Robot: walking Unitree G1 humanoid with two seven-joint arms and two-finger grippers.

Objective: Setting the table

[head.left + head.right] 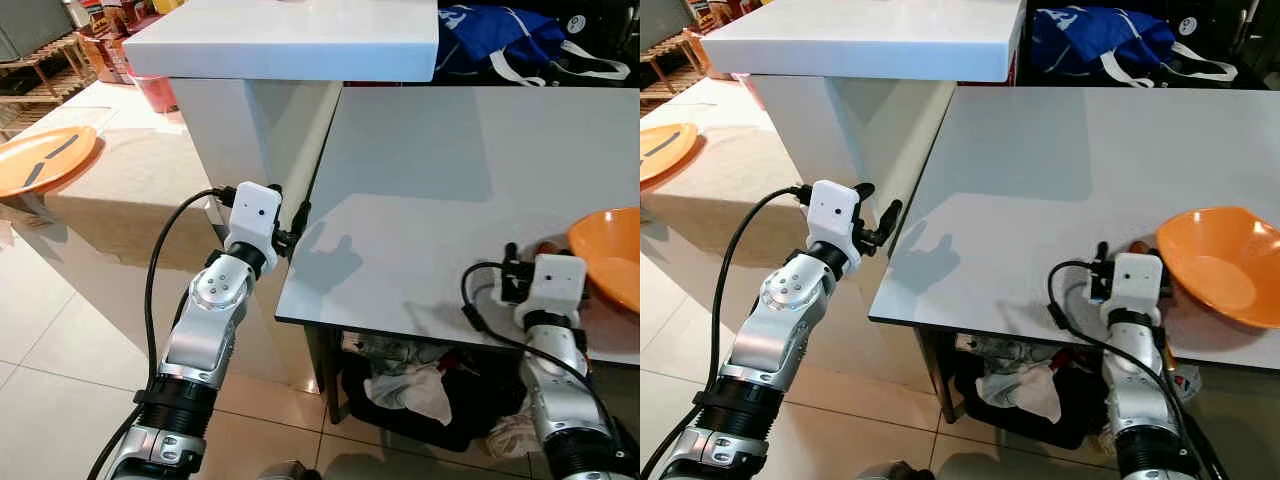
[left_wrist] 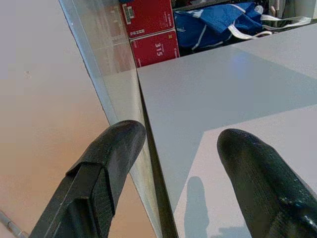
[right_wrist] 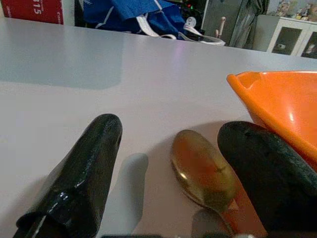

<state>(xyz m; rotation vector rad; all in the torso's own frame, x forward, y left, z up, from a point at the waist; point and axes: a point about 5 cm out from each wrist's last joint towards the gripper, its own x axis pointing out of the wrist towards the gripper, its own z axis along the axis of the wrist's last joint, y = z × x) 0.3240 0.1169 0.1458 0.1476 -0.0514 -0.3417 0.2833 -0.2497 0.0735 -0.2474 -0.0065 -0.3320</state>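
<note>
Brass-toned spoon [image 3: 203, 171] beside glossy orange bowl [image 3: 277, 101]

on the counter [image 1: 1060, 190], a spoon [image 3: 202, 171] lies just left of the bowl [image 1: 1220, 265], at its right near edge.

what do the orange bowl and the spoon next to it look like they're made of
The orange bowl looks like plastic or melamine: one even colour with a soft sheen and a thick rounded rim. The spoon looks like metal, gold or brass toned: its polished bowl mirrors the orange beside it. It lies on the table between the open fingers of the right gripper.
</note>
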